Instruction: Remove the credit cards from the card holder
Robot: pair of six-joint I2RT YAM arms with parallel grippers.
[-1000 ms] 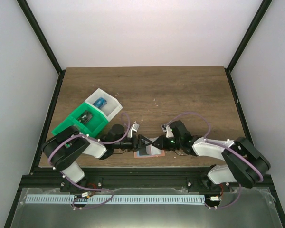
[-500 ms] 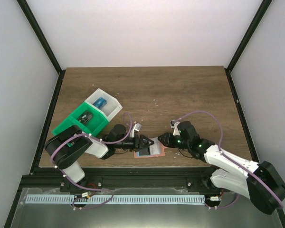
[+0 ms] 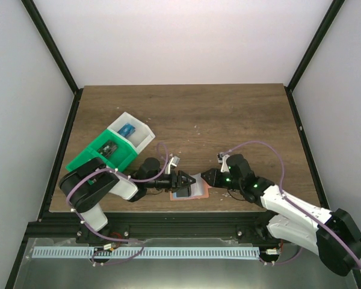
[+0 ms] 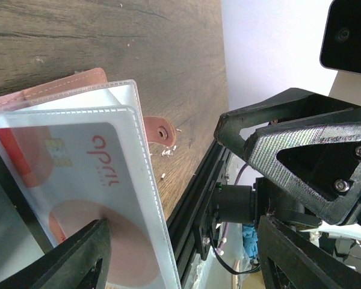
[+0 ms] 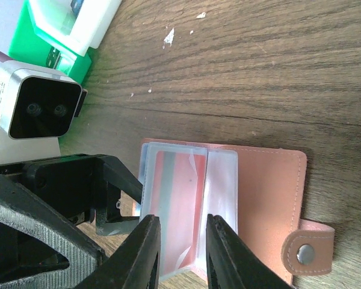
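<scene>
The card holder (image 3: 195, 190) lies open near the table's front edge, salmon-orange with clear sleeves and a snap tab (image 5: 307, 253). A red and white card (image 5: 180, 201) sits inside a sleeve and also shows in the left wrist view (image 4: 78, 180). My left gripper (image 3: 180, 180) is open at the holder's left edge, and one finger (image 4: 78, 259) rests on the sleeve. My right gripper (image 3: 207, 176) is open with a narrow gap, its fingers (image 5: 147, 253) hovering over the sleeved card. No blue or dark card shows plainly in the holder.
A green tray (image 3: 84, 158) and a white tray (image 3: 145, 137) stand at the left; the white one holds a blue item (image 3: 127, 130), the green one a dark item (image 3: 110, 149). The table's front edge and black rail (image 4: 204, 198) run just beside the holder.
My right gripper has risen and moved slightly to the right over the holder and its arm has swung outward. More of the holder shows. The left gripper has stayed put.
</scene>
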